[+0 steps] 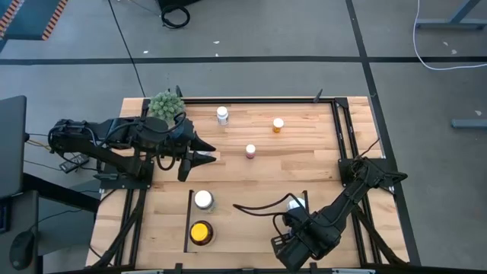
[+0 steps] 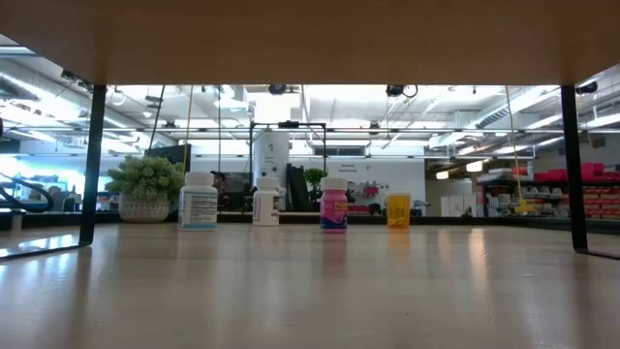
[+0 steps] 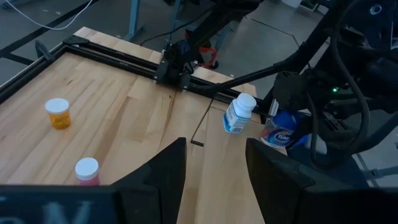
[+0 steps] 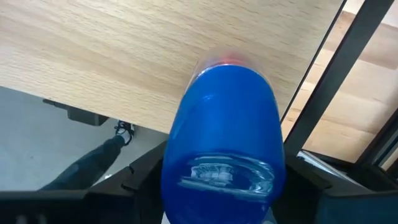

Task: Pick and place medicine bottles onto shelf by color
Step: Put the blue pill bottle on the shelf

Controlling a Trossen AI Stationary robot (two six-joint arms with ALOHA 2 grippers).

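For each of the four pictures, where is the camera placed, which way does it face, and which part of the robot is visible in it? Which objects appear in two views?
High view: above the table, looking straight down; both arms show, left gripper open, right gripper near the front edge.
Low view: at table-top height, looking level at the standing bottles; no arm shows.
Left wrist view: on the left arm, facing across the table; its own spread fingers and the right arm show.
Right wrist view: on the right arm; its fingers hold the blue bottle.
Shared: the orange bottle shows in the high and left wrist views.
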